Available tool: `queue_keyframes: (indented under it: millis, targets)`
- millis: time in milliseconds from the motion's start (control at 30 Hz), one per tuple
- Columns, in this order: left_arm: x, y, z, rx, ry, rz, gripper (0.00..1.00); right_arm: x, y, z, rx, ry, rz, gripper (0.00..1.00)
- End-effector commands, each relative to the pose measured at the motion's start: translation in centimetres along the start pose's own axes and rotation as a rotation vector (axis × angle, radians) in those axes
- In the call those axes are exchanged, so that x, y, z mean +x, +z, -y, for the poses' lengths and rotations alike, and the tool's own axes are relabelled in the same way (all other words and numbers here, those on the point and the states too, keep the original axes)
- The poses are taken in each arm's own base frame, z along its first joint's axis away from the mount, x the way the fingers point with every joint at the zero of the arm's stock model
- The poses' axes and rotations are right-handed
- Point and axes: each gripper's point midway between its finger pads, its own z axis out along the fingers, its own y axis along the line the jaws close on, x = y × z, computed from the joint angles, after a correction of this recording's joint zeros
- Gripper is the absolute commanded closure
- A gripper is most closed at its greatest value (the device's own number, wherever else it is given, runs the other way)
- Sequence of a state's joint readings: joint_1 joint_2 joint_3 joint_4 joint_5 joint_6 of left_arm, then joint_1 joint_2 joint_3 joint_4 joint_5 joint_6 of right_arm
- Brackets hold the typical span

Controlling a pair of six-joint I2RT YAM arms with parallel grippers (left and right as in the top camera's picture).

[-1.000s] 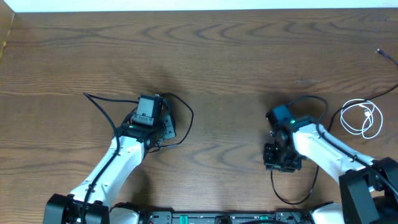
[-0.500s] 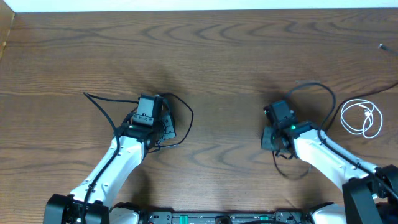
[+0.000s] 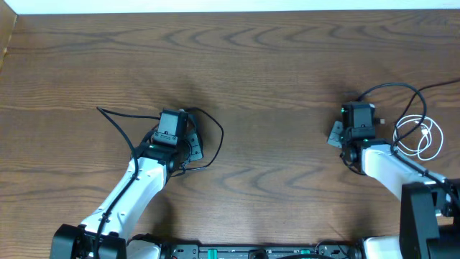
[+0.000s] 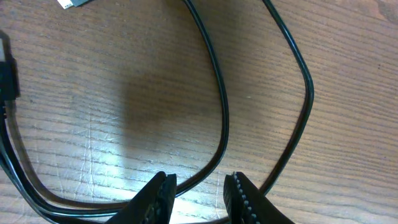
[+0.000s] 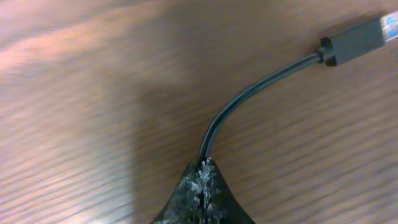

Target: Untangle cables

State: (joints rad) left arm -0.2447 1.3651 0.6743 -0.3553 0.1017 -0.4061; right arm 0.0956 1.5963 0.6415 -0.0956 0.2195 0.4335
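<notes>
The thin black cable (image 5: pixel 249 93), seemingly light and limp, sat pinched near its plug (image 5: pixel 357 37) in the right claw (image 5: pixel 202 173); the left claw (image 4: pixel 199 190) stood part-spread.

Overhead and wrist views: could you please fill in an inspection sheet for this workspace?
Surface: wooden table, dark grain.
Job's things: looped black cable at left; second black cable and coiled white cable at right.
Clutter: nothing seen.
Grippers: left gripper jaws apart over the looped black cable; right gripper shut on the second black cable, short of its plug.
Cables: a further black strand runs off the right edge.
Surroundings: white strip along the far table edge.
</notes>
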Motion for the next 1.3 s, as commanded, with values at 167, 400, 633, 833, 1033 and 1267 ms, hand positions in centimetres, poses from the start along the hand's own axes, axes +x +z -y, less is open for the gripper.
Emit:
queue_keyframes:
  millis: [167,400,633,833,1033,1267]
  targets:
    - [0.0,-0.1,-0.4,-0.013,0.005,0.006,0.68,2.9,2.3,5.1,0.153,0.020,-0.128,0.99]
    - [0.0,-0.1,-0.4,-0.013,0.005,0.006,0.67,3.2,2.4,6.6,0.183,0.050,-0.149,0.99]
    - [0.0,-0.1,-0.4,-0.013,0.005,0.006,0.68,2.4,2.1,4.4,0.064,0.011,-0.150,0.83]
    - [0.0,-0.1,-0.4,-0.013,0.005,0.006,0.67,2.1,1.6,0.9,-0.117,0.002,-0.153,0.44]
    - [0.0,-0.1,-0.4,-0.013,0.005,0.006,0.68,2.1,1.4,-0.9,-0.158,-0.114,-0.130,0.19]
    - [0.0,-0.1,-0.4,-0.013,0.005,0.006,0.67,1.5,0.9,1.0,0.114,-0.226,-0.033,0.01]
